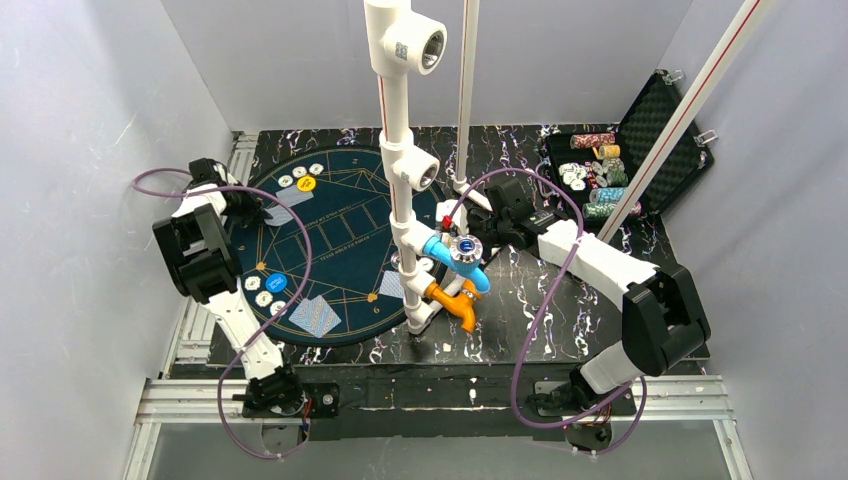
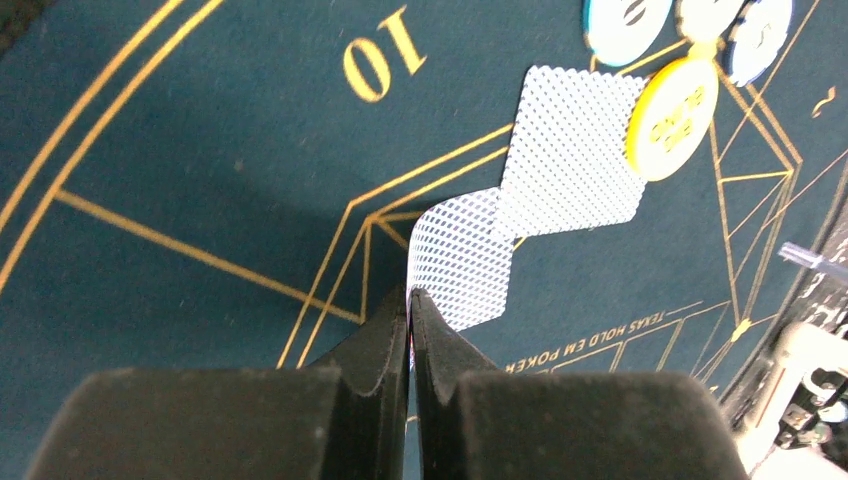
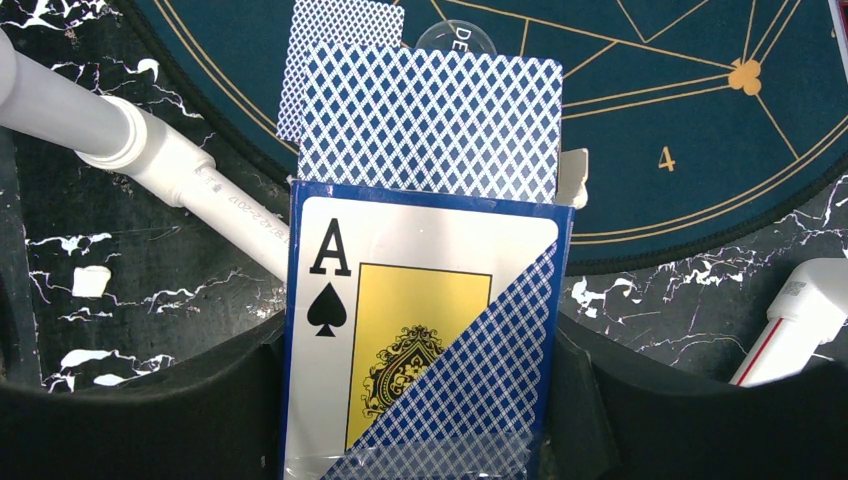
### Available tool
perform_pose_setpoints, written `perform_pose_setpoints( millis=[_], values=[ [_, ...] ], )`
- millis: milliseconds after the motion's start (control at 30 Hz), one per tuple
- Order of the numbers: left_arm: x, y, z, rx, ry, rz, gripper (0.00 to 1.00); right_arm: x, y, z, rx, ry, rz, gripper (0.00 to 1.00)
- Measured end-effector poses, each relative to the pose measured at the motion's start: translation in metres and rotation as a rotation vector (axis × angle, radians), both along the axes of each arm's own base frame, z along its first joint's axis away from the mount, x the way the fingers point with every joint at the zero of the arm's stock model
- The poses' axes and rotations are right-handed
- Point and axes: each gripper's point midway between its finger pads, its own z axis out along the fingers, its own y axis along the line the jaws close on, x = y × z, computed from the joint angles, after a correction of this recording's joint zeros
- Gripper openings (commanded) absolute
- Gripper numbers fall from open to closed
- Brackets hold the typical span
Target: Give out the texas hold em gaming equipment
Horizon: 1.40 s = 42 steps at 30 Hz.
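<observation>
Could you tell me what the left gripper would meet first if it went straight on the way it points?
The nearer blue-backed card, bent up from the felt, its edge already pinched between the fingers of the left gripper.

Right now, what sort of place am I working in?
Probably a lab robot cell staged for poker: plain white walls, a white pipe frame mid-table, a round poker mat and an open chip case.

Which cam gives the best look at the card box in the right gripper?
Right wrist. The card box fills the frame, ace of spades face readable, blue-backed cards sticking out, clamped in the right gripper. Top external: it is too small to make out. Left wrist: not in view.
</observation>
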Motion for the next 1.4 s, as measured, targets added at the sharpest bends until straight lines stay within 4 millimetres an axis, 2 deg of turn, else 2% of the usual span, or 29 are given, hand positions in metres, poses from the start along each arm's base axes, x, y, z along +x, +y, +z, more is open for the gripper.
perform_pose_setpoints(
  millis=[167, 300, 400, 567, 600, 700, 833, 967, 1033, 1167, 1300, 1400],
  values=[
    [0.020, -0.001, 0.001, -0.049, -0.036, 0.011, 0.01, 0.000, 0.000, 0.000, -0.001, 0.000, 0.000, 0.01],
    [0.036, -0.008, 0.006, -0.087, -0.076, -0.011, 0.23, 0.000, 0.000, -0.001, -0.003, 0.003, 0.001, 0.01],
    [0.046, -0.012, 0.007, -0.103, -0.096, -0.028, 0.47, 0.001, 0.001, -0.004, -0.008, 0.010, 0.002, 0.01],
    [0.052, -0.017, 0.011, -0.105, -0.118, -0.056, 0.68, 0.002, 0.001, -0.007, -0.015, 0.019, 0.002, 0.01],
    [0.052, -0.018, 0.012, -0.100, -0.120, -0.062, 0.78, 0.002, 0.001, -0.007, -0.016, 0.020, 0.002, 0.01],
    [0.054, -0.020, 0.018, -0.070, -0.134, -0.086, 0.96, 0.002, 0.001, -0.007, -0.016, 0.020, 0.003, 0.01],
    [0.047, -0.020, 0.026, 0.051, -0.121, -0.104, 0.98, 0.002, 0.001, -0.006, -0.017, 0.018, 0.005, 0.01],
    [0.036, -0.029, 0.048, 0.175, -0.129, -0.132, 0.98, 0.002, 0.001, -0.006, -0.017, 0.014, 0.008, 0.01],
    [0.034, -0.043, 0.066, 0.183, -0.166, -0.172, 0.98, 0.002, 0.001, -0.006, -0.017, 0.012, 0.009, 0.01],
    [0.032, -0.099, 0.102, 0.094, -0.280, -0.333, 0.98, 0.002, 0.001, -0.006, -0.018, 0.009, 0.013, 0.01],
    [0.019, -0.187, 0.123, -0.112, -0.371, -0.581, 0.98, 0.003, 0.001, -0.006, -0.018, 0.007, 0.013, 0.01],
    [-0.015, -0.262, 0.128, -0.298, -0.368, -0.779, 0.97, 0.003, 0.001, -0.006, -0.017, 0.008, 0.011, 0.01]
  ],
)
